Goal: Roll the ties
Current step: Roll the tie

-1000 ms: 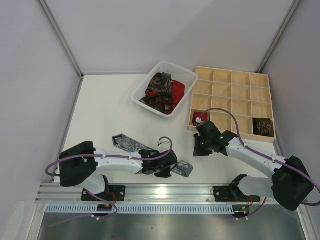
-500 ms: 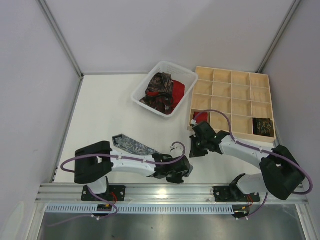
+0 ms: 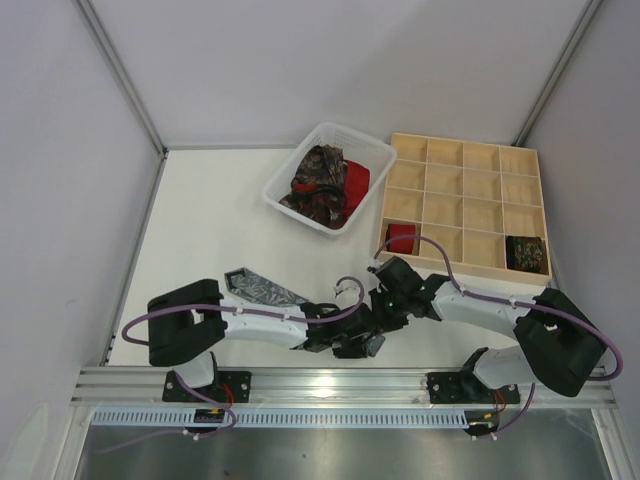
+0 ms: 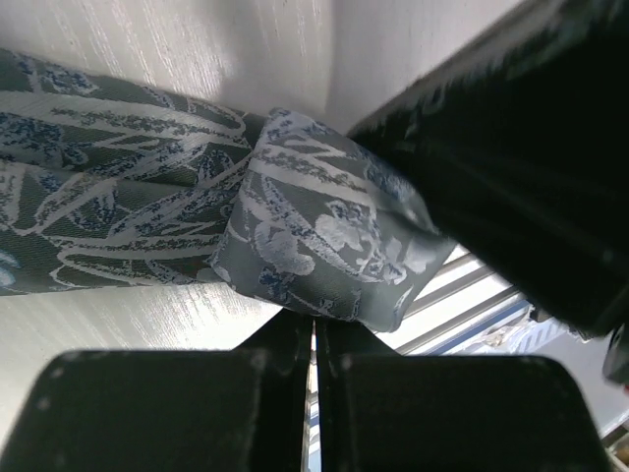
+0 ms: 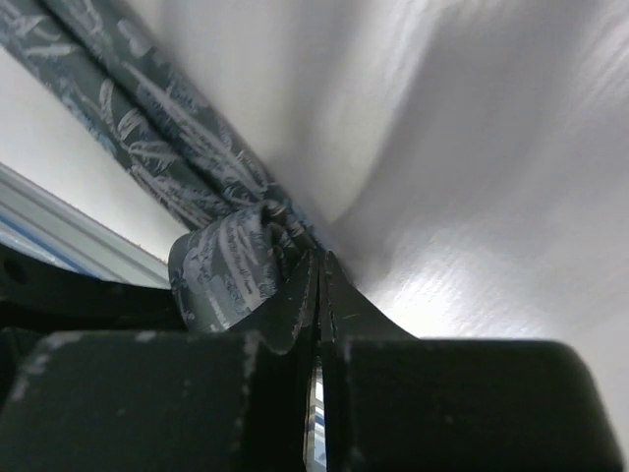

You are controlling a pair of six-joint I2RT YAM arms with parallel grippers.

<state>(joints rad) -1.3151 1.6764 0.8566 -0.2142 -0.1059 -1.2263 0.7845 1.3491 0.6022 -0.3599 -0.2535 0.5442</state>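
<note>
- Grey tie (image 3: 262, 290) lies flat on the surface (image 3: 200, 220). It runs from its pointed tip at the left toward the near edge. The other end is doubled into a small fold (image 4: 319, 246), which looks like the start of a roll.
- Left fingers (image 4: 197, 413) are clenched, with only a hairline seam between them. The fold's lower corner runs into that seam, so it is likely pinched there to stop the fold springing open.
- Right fingers (image 5: 147, 393) are also clenched, with nothing seen between them. Their tips sit at the curl, probably as a brace or a core to wind round.
- In the top view both arms meet over the fold and hide part of it.
- Hard to make out: how many turns the fold has, and whether the right tips touch the fabric or sit just beside it.
- The left wrist view shows a large dark mass at right, cut off by the frame, probably the other arm.
- Loose ties (image 3: 320, 180) are heaped in the basket (image 3: 292, 160). A red roll (image 3: 402, 238) and a dark roll (image 3: 525, 253) sit in separate tray (image 3: 465, 185) compartments, apparently done. Plenty is left to roll.
</note>
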